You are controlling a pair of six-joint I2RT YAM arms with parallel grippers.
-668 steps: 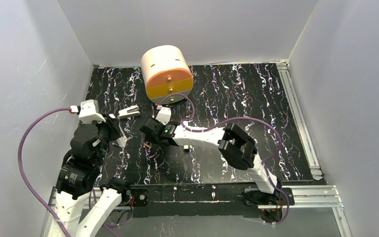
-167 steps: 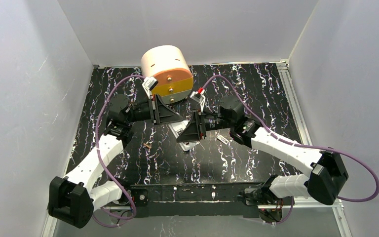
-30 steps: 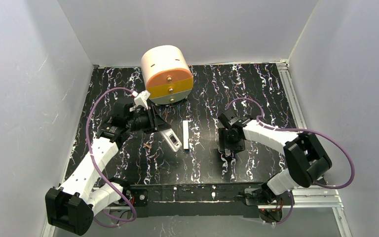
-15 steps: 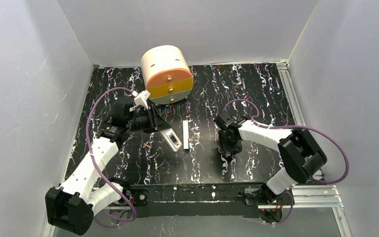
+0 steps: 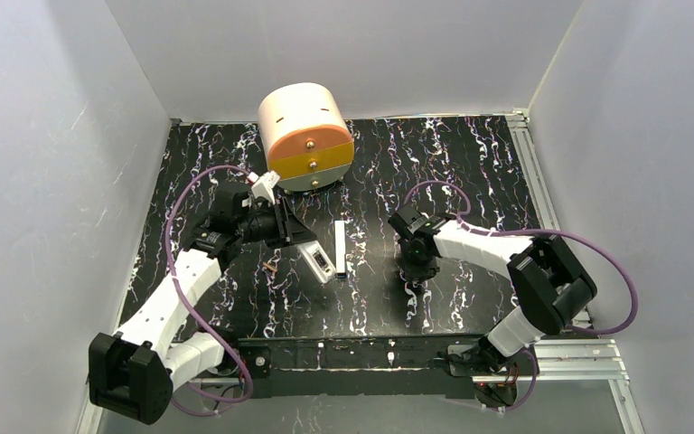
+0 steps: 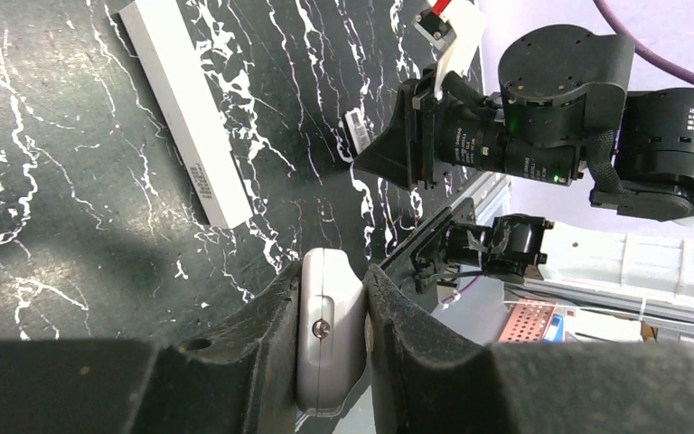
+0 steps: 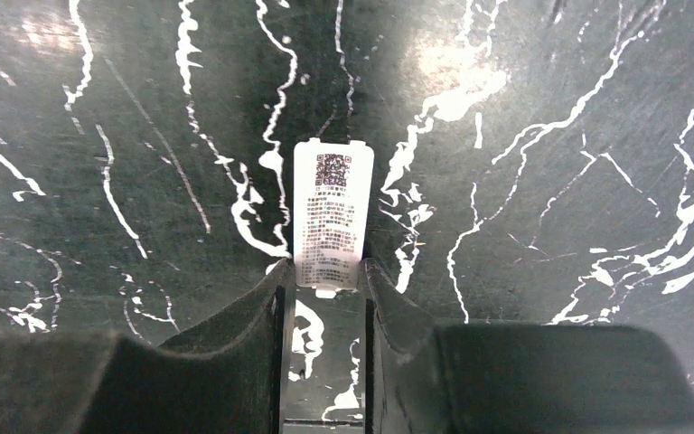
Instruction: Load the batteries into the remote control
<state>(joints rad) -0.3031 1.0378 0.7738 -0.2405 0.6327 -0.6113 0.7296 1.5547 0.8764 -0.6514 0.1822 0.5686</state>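
Observation:
My left gripper (image 5: 300, 242) is shut on the white remote control (image 5: 318, 260), held a little above the table left of centre. In the left wrist view the remote control (image 6: 330, 334) stands edge-on between the two dark fingers, a small screw on its side. My right gripper (image 5: 413, 276) points down at the table right of centre. In the right wrist view its fingertips press both sides of the near end of a small white labelled piece (image 7: 332, 212) lying flat. A tiny coppery battery (image 5: 271, 268) lies on the table left of the remote.
A long narrow white bar (image 5: 339, 249) lies between the two grippers. A round-topped chest with orange and yellow drawers (image 5: 305, 136) stands at the back. Metal rails (image 5: 542, 208) run along the table's right side. White walls enclose the black marbled table.
The right gripper's jaws have closed in on the white labelled piece and its wrist has shifted slightly left. The left gripper has carried the remote a little right and nearer.

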